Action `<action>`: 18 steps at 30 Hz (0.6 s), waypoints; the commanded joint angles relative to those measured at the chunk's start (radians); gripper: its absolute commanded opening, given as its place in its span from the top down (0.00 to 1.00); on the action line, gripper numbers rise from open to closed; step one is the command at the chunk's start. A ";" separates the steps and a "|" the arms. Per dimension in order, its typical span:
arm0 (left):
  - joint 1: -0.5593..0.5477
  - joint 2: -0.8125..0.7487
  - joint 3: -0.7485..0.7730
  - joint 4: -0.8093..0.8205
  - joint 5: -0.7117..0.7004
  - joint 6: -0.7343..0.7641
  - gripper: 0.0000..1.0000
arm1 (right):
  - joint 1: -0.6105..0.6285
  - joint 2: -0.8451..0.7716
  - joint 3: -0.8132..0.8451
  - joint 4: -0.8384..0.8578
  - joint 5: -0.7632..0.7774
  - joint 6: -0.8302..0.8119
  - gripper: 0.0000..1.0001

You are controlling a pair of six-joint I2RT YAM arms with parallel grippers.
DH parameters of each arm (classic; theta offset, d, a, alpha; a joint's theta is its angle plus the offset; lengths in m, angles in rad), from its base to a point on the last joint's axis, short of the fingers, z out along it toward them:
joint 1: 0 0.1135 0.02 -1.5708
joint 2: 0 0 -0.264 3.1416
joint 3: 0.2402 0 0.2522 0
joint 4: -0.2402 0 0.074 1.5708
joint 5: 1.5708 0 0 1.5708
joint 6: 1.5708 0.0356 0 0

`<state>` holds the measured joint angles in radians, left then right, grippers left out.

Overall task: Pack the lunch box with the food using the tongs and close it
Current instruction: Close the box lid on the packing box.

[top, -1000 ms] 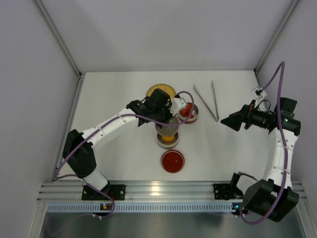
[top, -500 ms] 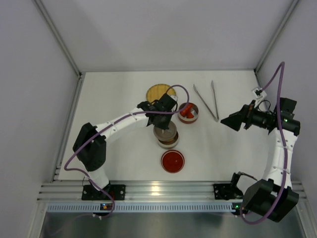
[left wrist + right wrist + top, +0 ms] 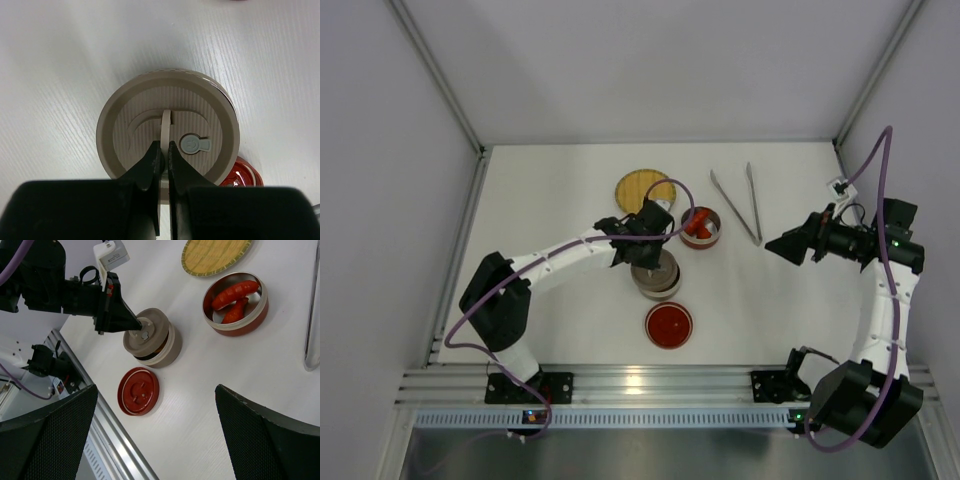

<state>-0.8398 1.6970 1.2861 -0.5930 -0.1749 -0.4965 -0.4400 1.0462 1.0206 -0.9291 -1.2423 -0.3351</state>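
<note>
My left gripper point(image 3: 163, 145) is shut on the thin upright handle of the beige lid point(image 3: 167, 107). It holds the lid on top of the beige lunch box tin point(image 3: 167, 347). In the right wrist view the lid point(image 3: 145, 332) sits slightly tilted, and a dark gap shows some orange food inside. The open red tin point(image 3: 701, 228) holds two elongated red food pieces point(image 3: 235, 292). The silver tongs point(image 3: 738, 203) lie on the table at the back right, and nothing touches them. My right gripper point(image 3: 778, 243) hangs open and empty to the right of the tins.
A red lid point(image 3: 669, 324) lies flat in front of the beige tin. The round yellow woven plate point(image 3: 643, 187) sits empty behind the tins. White walls enclose the table on three sides, and an aluminium rail point(image 3: 650, 385) runs along the near edge.
The left gripper has brought the beige lid down over the beige tin, so the orange food seen from above earlier is now covered. The right arm has not moved.
</note>
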 commanded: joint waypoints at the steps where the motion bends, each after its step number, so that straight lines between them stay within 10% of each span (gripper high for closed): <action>1: -0.005 -0.030 -0.005 0.068 0.005 -0.022 1.00 | -0.019 -0.023 -0.004 0.050 -0.016 -0.004 0.01; 18: -0.071 -0.008 0.021 0.053 -0.077 0.009 1.00 | -0.019 -0.025 -0.011 0.072 -0.019 0.021 0.01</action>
<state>-0.9127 1.6974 1.2846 -0.5785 -0.2298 -0.4881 -0.4400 1.0443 1.0073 -0.9100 -1.2419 -0.3164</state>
